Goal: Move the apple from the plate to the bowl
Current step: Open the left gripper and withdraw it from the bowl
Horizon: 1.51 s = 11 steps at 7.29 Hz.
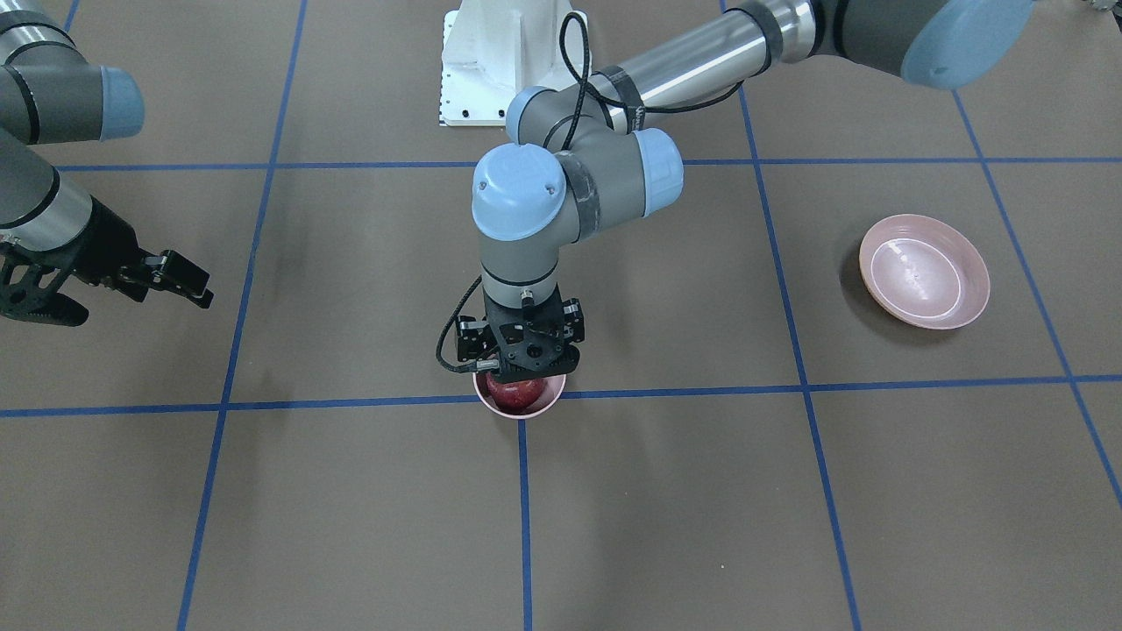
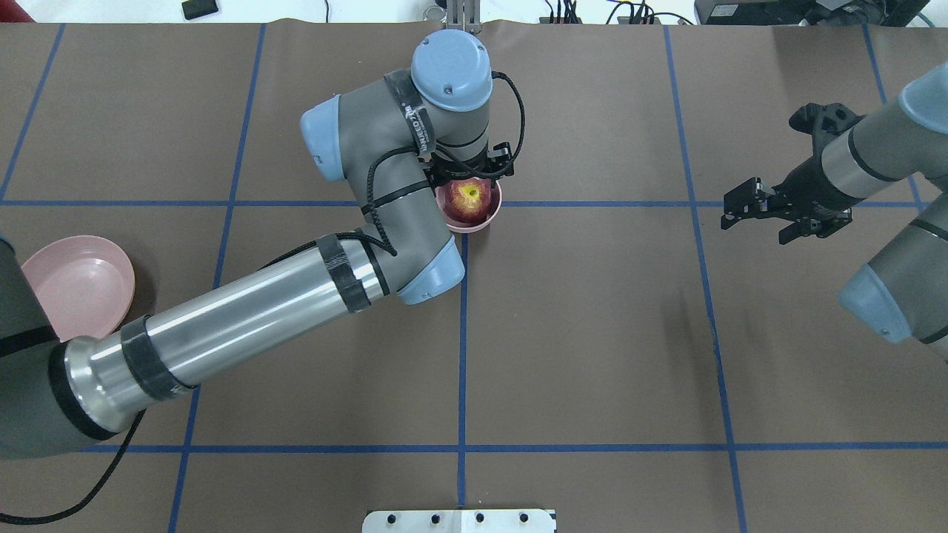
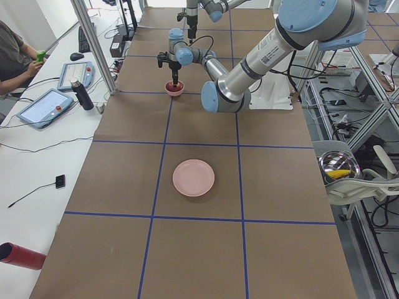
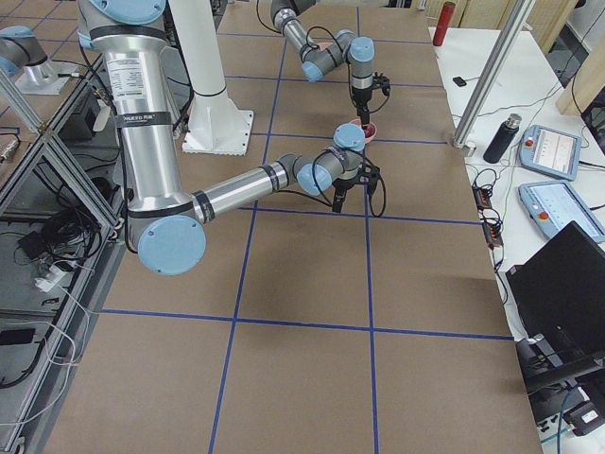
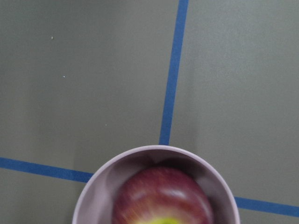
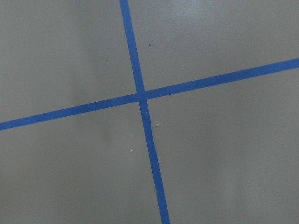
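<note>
The dark-red apple [image 1: 515,394] with its yellow stem patch facing up [image 2: 469,198] sits inside the small deep pink bowl [image 1: 548,405] at the table's middle, on a tape crossing. My left gripper [image 1: 523,368] points straight down right over the apple; its fingers are hidden behind its black body, so I cannot tell whether it grips. The left wrist view shows the apple [image 5: 161,198] in the bowl [image 5: 93,186] just below. The wide pink plate [image 1: 925,272] lies bare on my left side. My right gripper [image 1: 131,294] is open and empty, far from the bowl.
Blue tape lines [image 6: 140,95] divide the brown table into squares. The left arm's wrist [image 2: 422,274] hangs over the table beside the bowl. A white base plate [image 1: 500,61] stands at the robot's side. Bottles and tablets [image 3: 59,103] lie on a side table.
</note>
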### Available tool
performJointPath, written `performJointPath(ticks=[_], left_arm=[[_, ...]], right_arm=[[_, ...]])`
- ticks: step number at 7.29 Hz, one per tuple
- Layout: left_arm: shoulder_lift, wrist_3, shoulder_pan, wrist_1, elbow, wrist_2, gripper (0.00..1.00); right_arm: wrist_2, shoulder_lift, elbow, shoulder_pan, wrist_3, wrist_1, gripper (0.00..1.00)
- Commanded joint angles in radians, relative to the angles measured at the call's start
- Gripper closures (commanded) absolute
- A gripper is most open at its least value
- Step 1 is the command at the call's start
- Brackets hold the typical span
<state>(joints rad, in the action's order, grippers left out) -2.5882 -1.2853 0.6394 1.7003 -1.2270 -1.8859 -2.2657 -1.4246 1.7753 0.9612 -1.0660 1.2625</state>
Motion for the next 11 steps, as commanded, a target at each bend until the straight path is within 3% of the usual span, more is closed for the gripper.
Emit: performJointPath(ticks=[1,3,5,7,9,10,11], left_arm=[[0.356,0.073,0.026,-0.153,-0.562,-0.005,0.03],[0.617,0.299,0.102,-0.186,-0.814,-0.051,0.03],[0.832,0.635,0.308,-0.186,-0.874,-0.213,0.03],[0.924,0.995,0.524,-0.186,-0.812,-0.295,0.03],[0.924,1.311,0.748,-0.186,-0.597,-0.433,0.03],[0.915,1.421,0.808,-0.186,-0.519,-0.44,0.03],[0.922,1.429,0.818,-0.189,-0.507,-0.438,0.03]], right_arm=[[-0.002,-0.01,0.012,0.019,0.012,0.0,0.0],[-0.024,-0.118,0.062,0.127,0.184,0.001,0.0],[-0.044,-0.187,0.052,0.258,0.448,0.021,0.0],[-0.087,-0.227,0.05,0.332,0.513,0.02,0.0],[-0.124,-0.258,0.052,0.364,0.572,0.021,0.0],[-0.124,-0.266,0.052,0.366,0.574,0.018,0.0],[-0.124,-0.283,0.055,0.367,0.575,0.012,0.0]])
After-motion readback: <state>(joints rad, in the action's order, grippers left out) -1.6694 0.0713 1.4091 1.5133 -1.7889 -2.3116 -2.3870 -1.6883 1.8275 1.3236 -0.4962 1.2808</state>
